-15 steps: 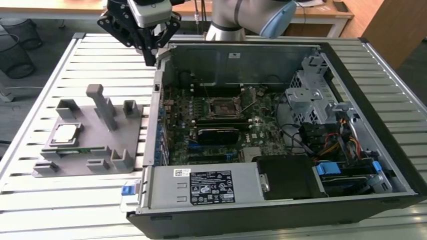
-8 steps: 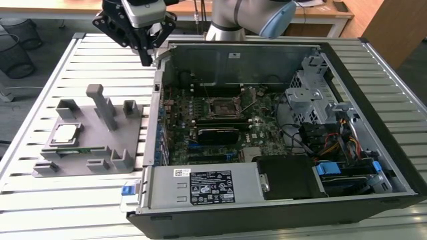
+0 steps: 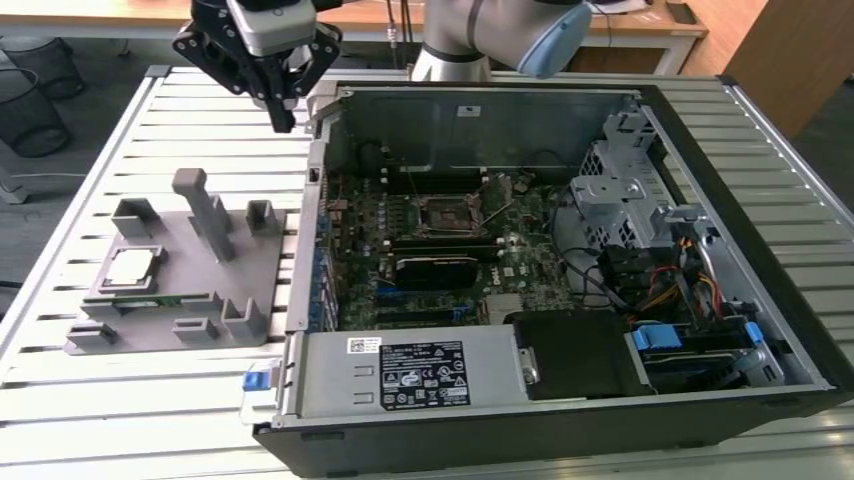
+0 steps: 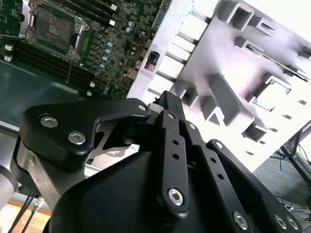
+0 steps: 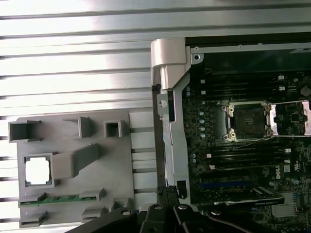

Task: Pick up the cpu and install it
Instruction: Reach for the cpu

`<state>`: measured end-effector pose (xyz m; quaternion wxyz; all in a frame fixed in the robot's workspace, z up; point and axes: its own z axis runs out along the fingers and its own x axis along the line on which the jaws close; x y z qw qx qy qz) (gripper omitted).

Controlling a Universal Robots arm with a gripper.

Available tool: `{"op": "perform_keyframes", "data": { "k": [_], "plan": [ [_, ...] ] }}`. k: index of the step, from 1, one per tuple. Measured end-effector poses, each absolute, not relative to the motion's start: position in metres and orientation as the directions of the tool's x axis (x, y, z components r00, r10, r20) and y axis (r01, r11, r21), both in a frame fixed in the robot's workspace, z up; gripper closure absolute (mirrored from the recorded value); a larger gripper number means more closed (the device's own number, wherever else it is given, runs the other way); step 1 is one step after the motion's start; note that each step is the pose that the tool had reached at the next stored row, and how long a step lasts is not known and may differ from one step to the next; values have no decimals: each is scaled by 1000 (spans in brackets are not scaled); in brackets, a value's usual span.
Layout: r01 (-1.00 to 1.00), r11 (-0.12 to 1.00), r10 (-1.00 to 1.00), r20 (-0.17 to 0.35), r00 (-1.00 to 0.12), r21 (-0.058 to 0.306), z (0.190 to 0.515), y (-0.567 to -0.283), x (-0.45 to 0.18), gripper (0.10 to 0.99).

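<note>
silvery-white square cpu (image 5: 38, 171) is sitting in grey plastic fixture (image 5: 114, 162) | narrow green circuit strip (image 5: 58, 199) is lying just beside it

You are at a robotics lab or workshop station. Identify it by the slatted aluminium counter (image 3: 160, 420), which carries an opened computer case (image 3: 534, 440) with its board exposed and a grey fixture (image 3: 187, 300). An arm (image 3: 461, 40) rises at the counter's far edge. Wire bins (image 3: 30, 115) and a wooden desk (image 3: 654, 30) stand beyond.
</note>
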<state>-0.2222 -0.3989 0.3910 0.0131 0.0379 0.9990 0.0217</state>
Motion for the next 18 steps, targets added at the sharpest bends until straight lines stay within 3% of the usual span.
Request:
{"op": "perform_keyframes", "data": {
  "k": [18],
  "plan": [
    [75, 996, 76, -24, -997, 44, 390, -399, -246, 980]
  ]
}}
